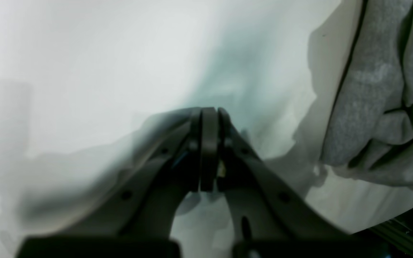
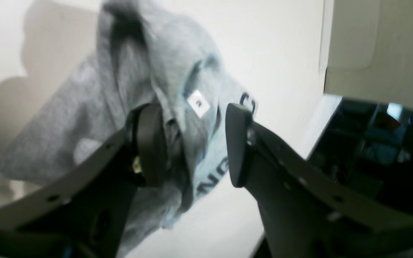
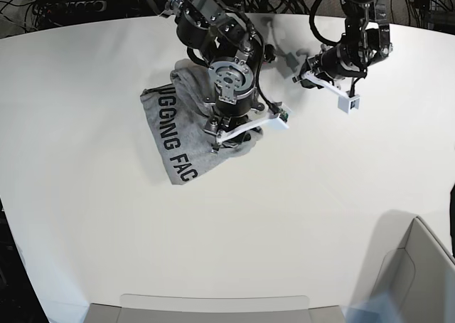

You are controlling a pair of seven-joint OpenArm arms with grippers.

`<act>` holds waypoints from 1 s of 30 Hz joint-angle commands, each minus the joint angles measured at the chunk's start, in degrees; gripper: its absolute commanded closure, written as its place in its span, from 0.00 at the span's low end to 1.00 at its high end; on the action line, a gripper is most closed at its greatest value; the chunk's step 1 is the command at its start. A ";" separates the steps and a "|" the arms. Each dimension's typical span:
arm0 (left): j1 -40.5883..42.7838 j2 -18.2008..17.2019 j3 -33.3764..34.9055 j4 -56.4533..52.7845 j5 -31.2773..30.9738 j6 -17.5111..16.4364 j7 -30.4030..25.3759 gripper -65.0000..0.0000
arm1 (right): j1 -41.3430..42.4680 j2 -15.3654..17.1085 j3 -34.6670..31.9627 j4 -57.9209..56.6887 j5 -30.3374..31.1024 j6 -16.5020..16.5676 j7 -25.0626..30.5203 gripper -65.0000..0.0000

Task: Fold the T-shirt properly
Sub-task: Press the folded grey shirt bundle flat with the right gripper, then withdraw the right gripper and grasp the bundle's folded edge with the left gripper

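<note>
The heather-grey T-shirt lies crumpled at the table's back left, black lettering facing up. In the right wrist view the T-shirt stands bunched, with a white neck label. My right gripper is open, its fingers well above the shirt and no cloth between them. In the base view my right gripper sits over the shirt's right edge. My left gripper is shut and empty above bare table. The T-shirt lies to its right. In the base view my left gripper is right of the shirt.
The white table spreads in front. A grey box stands at the front right corner and a flat tray edge at the front. Cables run behind the table. Dark equipment lies past the table edge.
</note>
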 commanded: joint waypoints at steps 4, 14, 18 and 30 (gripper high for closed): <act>-0.26 -0.82 -0.59 0.85 -0.34 -0.20 -0.64 1.00 | 0.23 -0.56 0.14 8.36 10.82 0.24 5.17 0.59; -0.35 -0.73 0.11 4.72 -0.52 -0.28 -0.64 1.00 | 5.68 -0.91 20.98 11.88 24.09 -0.38 5.88 0.62; -3.42 -0.82 0.64 12.02 -0.52 -0.37 -0.64 1.00 | 7.17 -0.30 35.48 13.55 27.17 -0.20 5.88 0.80; -12.13 -2.05 22.44 16.15 -0.34 5.17 -2.31 0.93 | -0.83 6.74 56.14 13.02 36.14 0.24 5.70 0.96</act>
